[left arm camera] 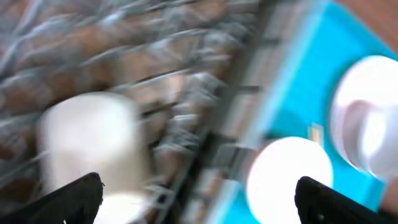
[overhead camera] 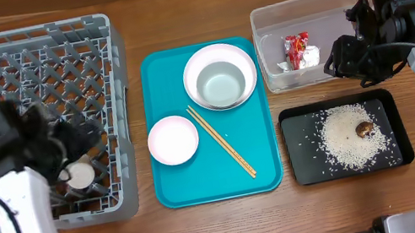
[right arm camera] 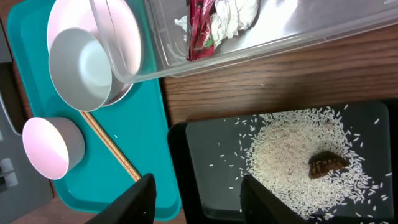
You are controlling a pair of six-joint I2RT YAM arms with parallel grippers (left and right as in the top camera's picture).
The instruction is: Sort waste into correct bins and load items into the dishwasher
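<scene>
The grey dish rack [overhead camera: 20,72] stands at the left with a white cup [overhead camera: 79,175] inside. My left gripper [overhead camera: 80,149] hovers over the rack's right side, open and empty; its blurred wrist view shows its jaws [left arm camera: 199,205], the cup [left arm camera: 93,149] and the small pink bowl [left arm camera: 289,177]. On the teal tray [overhead camera: 263,166] are a white bowl in a wider white dish [overhead camera: 219,76], the pink bowl [overhead camera: 173,139] and chopsticks [overhead camera: 220,141]. The red-and-white wrapper [overhead camera: 299,51] lies in the clear tub [overhead camera: 272,45]. Rice [overhead camera: 349,143] and a brown lump [overhead camera: 364,130] lie in the black tray [overhead camera: 301,160]. My right gripper [overhead camera: 347,57] is open and empty.
In the right wrist view my open jaws [right arm camera: 202,199] hang over the black tray's left edge [right arm camera: 180,174], with the rice [right arm camera: 292,155], lump [right arm camera: 326,163], tub [right arm camera: 298,31], wrapper [right arm camera: 202,25], bowl [right arm camera: 84,68] and chopsticks [right arm camera: 112,149] in sight. The table is brown wood.
</scene>
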